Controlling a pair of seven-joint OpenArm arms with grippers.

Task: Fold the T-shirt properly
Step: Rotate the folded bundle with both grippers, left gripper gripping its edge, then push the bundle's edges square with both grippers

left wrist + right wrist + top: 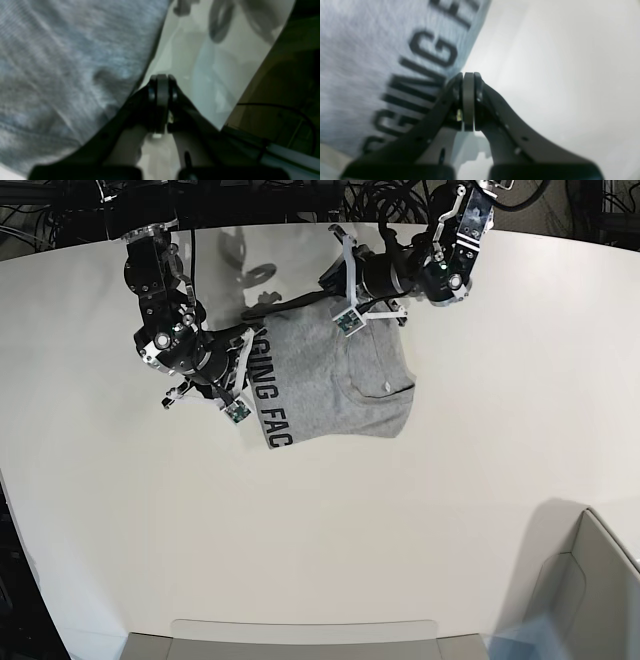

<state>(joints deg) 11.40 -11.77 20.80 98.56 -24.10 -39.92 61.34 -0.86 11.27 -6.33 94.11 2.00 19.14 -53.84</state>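
base view: white table (pixel 480 480) under t-shirt (pixel 340 385); both pincers closed, holding the t-shirt up by its edge.

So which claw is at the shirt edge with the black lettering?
The right claw, shut on the edge beside the printed band of the T-shirt; the left claw holds plain grey fabric.

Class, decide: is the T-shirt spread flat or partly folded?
Partly folded: the T-shirt forms a compact shape, with a lettered strip along one edge and plain grey beside it.

Both tools, left (pixel 162 100) and right (pixel 468 100), are clamped tight.
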